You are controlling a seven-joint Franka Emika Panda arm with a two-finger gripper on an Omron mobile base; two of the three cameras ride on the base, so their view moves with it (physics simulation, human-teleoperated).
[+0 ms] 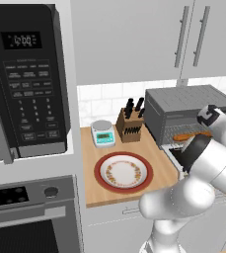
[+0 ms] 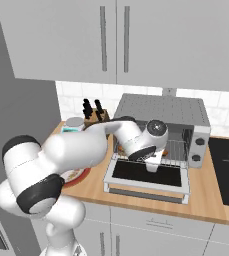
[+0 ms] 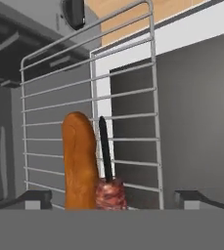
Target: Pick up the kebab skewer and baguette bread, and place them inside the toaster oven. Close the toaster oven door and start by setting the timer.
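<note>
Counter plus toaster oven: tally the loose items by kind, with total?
Baguette bread: 1, on the wire rack
Kebab skewer: 1, beside the loaf on the rack
Plate: 1
Kitchen scale: 1
Knife block: 1
Total: 5

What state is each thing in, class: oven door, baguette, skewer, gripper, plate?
Oven door: open, folded down flat.
Baguette: lying on the wire rack, beside the skewer.
Skewer: lying on the rack.
Gripper: open, holding nothing, fingers either side of the food.
Plate: empty, on the counter.
</note>
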